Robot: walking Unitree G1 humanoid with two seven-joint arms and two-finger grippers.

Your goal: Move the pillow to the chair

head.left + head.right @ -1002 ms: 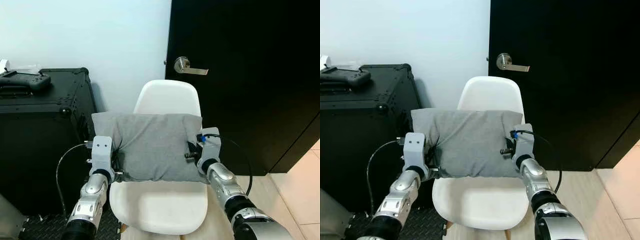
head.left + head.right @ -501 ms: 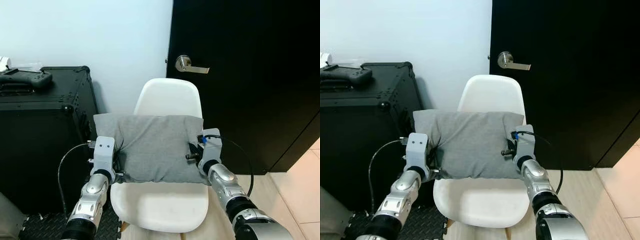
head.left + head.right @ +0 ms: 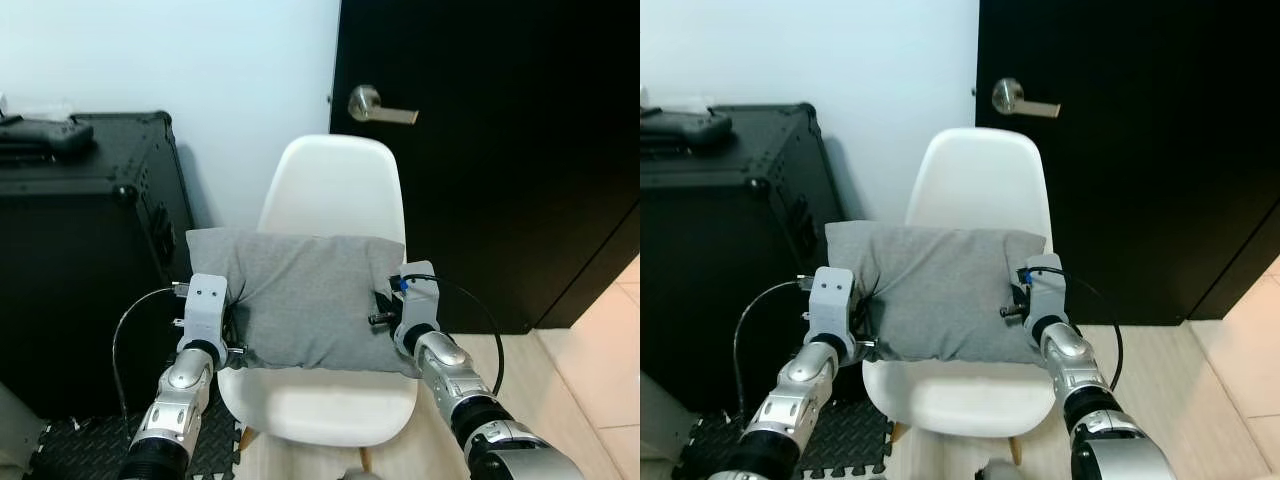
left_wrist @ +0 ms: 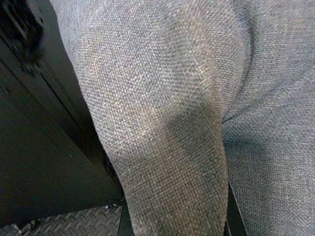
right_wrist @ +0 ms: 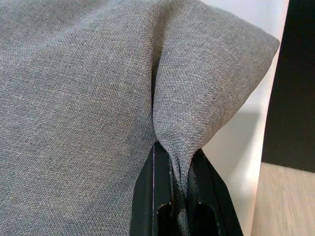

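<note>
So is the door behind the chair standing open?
Yes, the black door is standing open, its silver lever handle level, behind the white chair.

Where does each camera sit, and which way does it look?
Head eyes: look forward and down at the chair, door and case; both silver arms hold the pillow.
Left wrist: looks along the left gripper into pillow cloth.
Right wrist: looks along the right gripper, pinching a pillow fold.
All views share the pillow.
</note>
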